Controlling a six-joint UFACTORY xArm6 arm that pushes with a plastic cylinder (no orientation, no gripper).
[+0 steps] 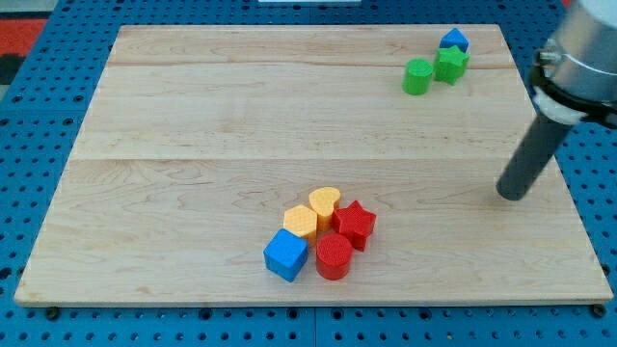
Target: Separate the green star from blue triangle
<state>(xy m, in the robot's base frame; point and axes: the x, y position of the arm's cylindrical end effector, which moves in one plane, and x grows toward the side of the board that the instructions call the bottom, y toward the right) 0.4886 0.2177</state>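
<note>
Your arm comes in from the view's upper right, dark rod slanting down-left, and my tip (511, 196) sits low on the right side.

- The board (289, 106) is lit brightly and evenly — no glare is seen on the wood.
- Short, soft shadows are cast just beside the blocks and under the rod (532, 154).
- Focus is fairly sharp; the arm housing (583, 53) at the view's right is slightly blurred.
</note>
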